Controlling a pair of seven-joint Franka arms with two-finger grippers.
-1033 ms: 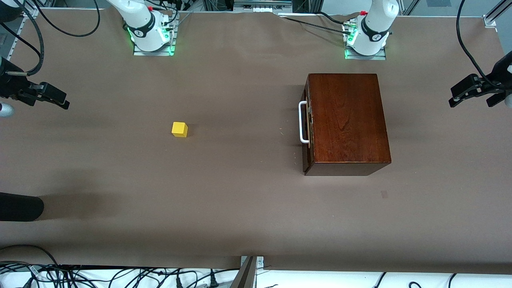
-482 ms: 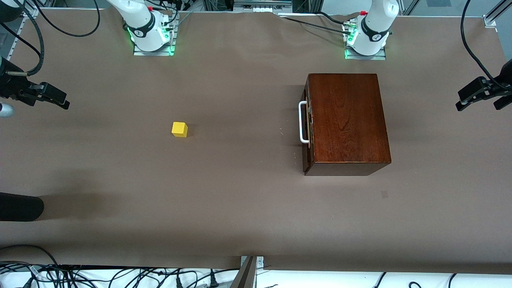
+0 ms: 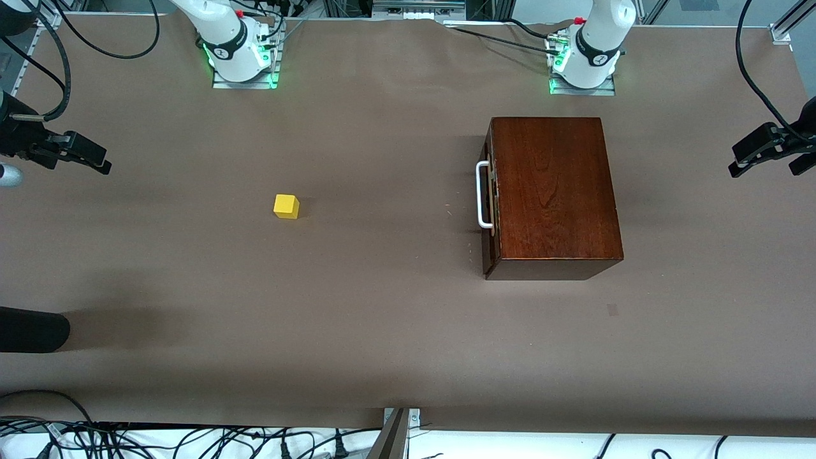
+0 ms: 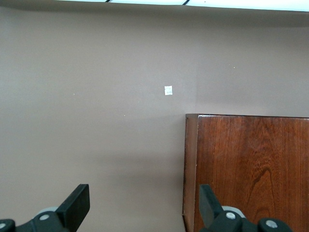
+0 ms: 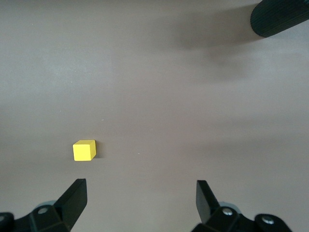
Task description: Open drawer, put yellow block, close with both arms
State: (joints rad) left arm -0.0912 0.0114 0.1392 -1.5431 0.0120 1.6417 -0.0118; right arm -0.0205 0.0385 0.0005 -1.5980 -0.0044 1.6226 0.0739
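The dark mahogany box point(image 3: 553, 191) stands toward the left arm's end of the table, its drawer shut, with the white loop handle point(image 3: 482, 194) on the side facing the yellow block. The yellow block point(image 3: 286, 206) lies on the bare table toward the right arm's end; it also shows in the right wrist view point(image 5: 84, 150). My left gripper point(image 3: 739, 169) is open and empty, up in the air at the table's edge past the box; the box's top shows in its wrist view point(image 4: 251, 169). My right gripper point(image 3: 102, 167) is open and empty, high over the table's edge at the right arm's end.
Brown table cover point(image 3: 382, 306) all round. A black cylinder point(image 3: 32, 331) juts in at the table's edge on the right arm's end, nearer the front camera. A small pale sticker point(image 3: 612, 310) lies on the cover near the box. Cables hang at both ends.
My left gripper has drawn back a little away from the box, toward the table's edge. The right gripper, block and box have not moved.
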